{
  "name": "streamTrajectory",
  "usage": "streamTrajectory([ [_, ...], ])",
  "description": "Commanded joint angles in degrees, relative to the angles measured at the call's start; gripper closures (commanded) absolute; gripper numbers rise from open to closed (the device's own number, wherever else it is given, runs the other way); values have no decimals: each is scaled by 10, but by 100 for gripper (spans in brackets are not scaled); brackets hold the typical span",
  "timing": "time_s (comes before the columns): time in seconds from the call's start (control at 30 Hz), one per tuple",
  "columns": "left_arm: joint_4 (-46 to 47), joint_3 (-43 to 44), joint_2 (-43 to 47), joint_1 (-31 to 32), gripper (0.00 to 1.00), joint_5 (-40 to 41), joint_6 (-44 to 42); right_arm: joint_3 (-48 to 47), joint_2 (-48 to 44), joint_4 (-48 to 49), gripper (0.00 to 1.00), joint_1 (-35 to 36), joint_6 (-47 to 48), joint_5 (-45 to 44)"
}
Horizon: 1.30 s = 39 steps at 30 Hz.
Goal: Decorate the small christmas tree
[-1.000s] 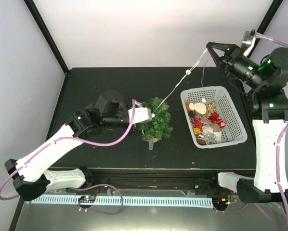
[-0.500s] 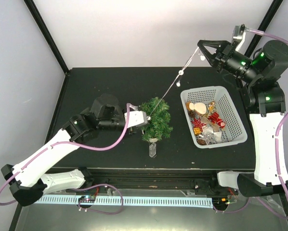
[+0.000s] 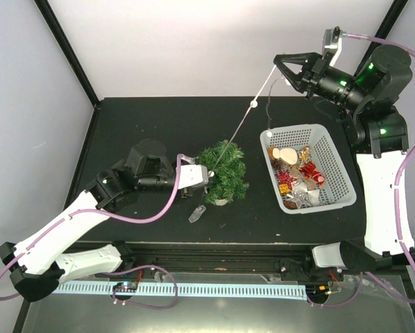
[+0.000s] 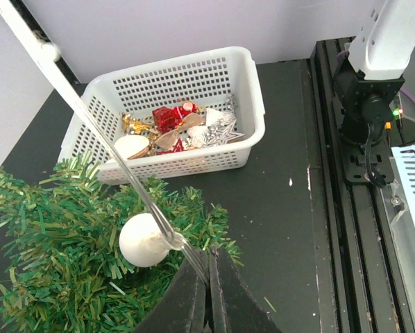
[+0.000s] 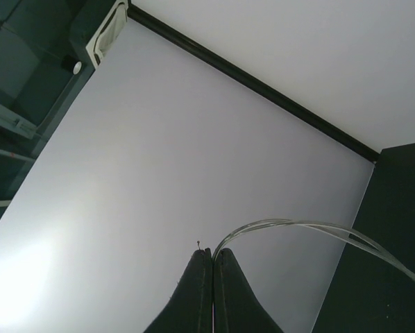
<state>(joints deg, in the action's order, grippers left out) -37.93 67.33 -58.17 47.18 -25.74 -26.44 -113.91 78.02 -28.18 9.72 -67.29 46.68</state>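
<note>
The small christmas tree point(image 3: 223, 172) stands upright on the black table point(image 3: 145, 125), directly in front of the left gripper point(image 3: 206, 179), its needles brushing the fingertips. In the left wrist view the tree point(image 4: 69, 257) fills the space left of and ahead of the claw, and a clear bead garland point(image 4: 96, 132) runs diagonally up and away from the fingers. The left gripper point(image 4: 207, 277) is pinched together on the garland's lower end, just past a white bead point(image 4: 144, 240) that sits against the branches.

The garland point(image 3: 252, 105) rises with some slack from the tree to the right gripper point(image 3: 280, 66), held high above the table's far edge. That claw is pressed together on the upper end; the right wrist view shows the strand point(image 5: 291, 225) curling away from the closed fingertips of the right gripper point(image 5: 209, 253).

Below the right claw, and to the right of the left one beyond the tree, sits a white basket point(image 3: 332, 166) of ornaments. A small clear piece point(image 3: 196, 214) hangs just near-side of the left claw.

The risk is probably the tension. With both ends clamped and only some slack in the strand, any further pull by the right arm could tip or drag the light tree, or slip the garland from one grip. The left claw, so near the branches, could also push the tree over.
</note>
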Motion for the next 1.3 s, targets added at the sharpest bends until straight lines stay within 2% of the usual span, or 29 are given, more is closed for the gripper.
streamTrajectory([
  [0.0, -50, -16, 14, -6, 98, -7, -13, -33, 15, 23, 99, 6, 13, -26],
  [0.73, 16, -99, 34, -54, 98, 15, -4, -46, 74, 29, 99, 36, 32, -46],
  [1.27, 112, -145, 1, -123, 98, 11, 24, -72, 125, 30, 99, 36, 44, -66],
])
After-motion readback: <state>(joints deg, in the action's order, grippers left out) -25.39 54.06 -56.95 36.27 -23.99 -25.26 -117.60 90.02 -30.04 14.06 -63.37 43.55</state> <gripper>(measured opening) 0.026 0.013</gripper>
